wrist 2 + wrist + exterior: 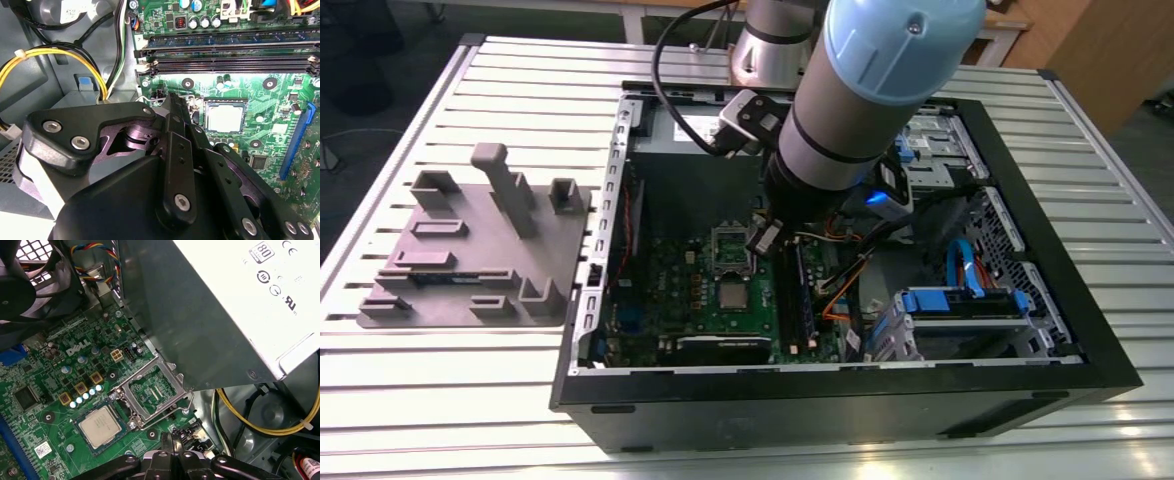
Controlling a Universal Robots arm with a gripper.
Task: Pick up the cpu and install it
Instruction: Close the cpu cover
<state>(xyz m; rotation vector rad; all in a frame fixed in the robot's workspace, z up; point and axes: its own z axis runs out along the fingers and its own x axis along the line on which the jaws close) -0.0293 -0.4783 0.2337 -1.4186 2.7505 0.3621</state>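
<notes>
The cpu (731, 296) (226, 116) (100, 426), a small square chip with a silver-grey top, lies flat in its socket on the green motherboard (680, 290). Beside it the metal socket frame (152, 390) (731, 250) stands flipped open. My gripper (762, 240) (173, 100) (170, 438) hangs inside the case just past the open frame, a short way from the cpu. Its black fingers are shut together with nothing between them.
The big grey power supply (225, 305) with a white label sits close by the frame. Yellow cables (60, 52) run near the gripper. Memory slots (225, 50) lie beyond the cpu. A grey parts fixture (474, 250) stands on the slatted table at the exterior view's left.
</notes>
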